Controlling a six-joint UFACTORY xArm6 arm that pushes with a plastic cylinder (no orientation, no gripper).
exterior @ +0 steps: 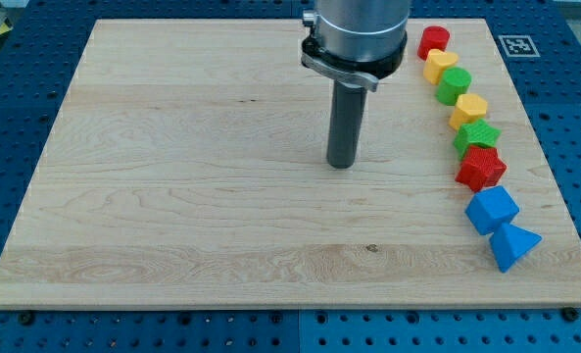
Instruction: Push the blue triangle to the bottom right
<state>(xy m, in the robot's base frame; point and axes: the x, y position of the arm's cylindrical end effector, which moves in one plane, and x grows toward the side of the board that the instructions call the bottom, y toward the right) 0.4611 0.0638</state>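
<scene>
The blue triangle (512, 244) lies near the board's bottom right corner, at the lower end of a column of blocks. A second blue block (491, 208) sits just above it, touching it. My tip (342, 164) is on the board near the middle, well to the left of the column and apart from every block. The blue triangle is down and to the right of my tip.
The column along the view's right runs from the top: red cylinder (433, 42), yellow block (440, 66), green block (455, 85), yellow block (469, 111), green block (477, 136), red block (480, 168). The wooden board (172, 196) lies on a blue pegboard table.
</scene>
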